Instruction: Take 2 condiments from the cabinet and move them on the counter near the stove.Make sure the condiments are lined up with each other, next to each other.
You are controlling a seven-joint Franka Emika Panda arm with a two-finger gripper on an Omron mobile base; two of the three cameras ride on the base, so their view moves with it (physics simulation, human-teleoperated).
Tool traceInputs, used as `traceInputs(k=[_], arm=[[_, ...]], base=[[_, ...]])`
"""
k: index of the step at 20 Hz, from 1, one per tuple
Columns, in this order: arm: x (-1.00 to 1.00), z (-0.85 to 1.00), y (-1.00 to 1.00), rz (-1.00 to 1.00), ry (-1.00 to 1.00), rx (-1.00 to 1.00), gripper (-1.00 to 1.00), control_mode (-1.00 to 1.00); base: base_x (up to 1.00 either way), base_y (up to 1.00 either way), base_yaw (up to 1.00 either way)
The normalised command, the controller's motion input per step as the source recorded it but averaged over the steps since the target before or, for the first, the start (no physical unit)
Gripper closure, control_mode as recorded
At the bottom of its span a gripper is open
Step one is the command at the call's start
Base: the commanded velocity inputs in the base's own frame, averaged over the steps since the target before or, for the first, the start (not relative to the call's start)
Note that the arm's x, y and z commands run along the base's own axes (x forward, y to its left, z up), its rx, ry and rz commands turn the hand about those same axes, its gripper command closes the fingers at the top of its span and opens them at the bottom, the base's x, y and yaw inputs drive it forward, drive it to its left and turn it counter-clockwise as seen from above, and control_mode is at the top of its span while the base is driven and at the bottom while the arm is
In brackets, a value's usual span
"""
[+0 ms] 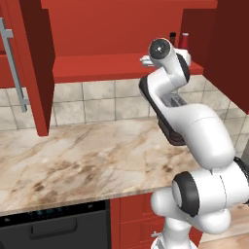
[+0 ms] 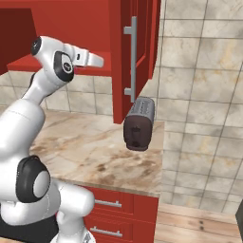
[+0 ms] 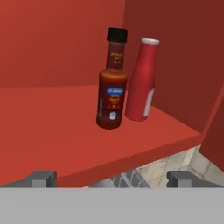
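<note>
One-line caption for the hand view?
Open gripper faces the dark brown bottle and the red bottle, upright on the cabinet shelf.

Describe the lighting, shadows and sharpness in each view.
Left base view: flat, even light, the cabinet interior darker toward the right, soft edges. Right base view: the toaster casts no visible shadow on the counter; no glare. Hand view: the dark brown bottle and red bottle are fairly sharp, with a soft highlight on the glass.
</note>
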Motion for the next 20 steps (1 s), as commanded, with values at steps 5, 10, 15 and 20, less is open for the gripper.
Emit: traceInputs(k=[5, 10, 15, 20], arm=[[0.21, 0.09, -0.13, -0.09, 0.07, 0.00, -1.00, -1.00], [0.20, 0.07, -0.13, -0.07, 0.05, 0.00, -1.00, -1.00], [0.25, 0.00, -0.06, -0.05, 0.00, 0.00, -1.00, -1.00], [0.25, 0.00, -0.03, -0.04, 0.00, 0.00, -1.00, -1.00]], base=[[0.00, 0.00, 0.00], [0.00, 0.00, 0.00], [0.00, 0.00, 0.00], [0.00, 0.00, 0.00]])
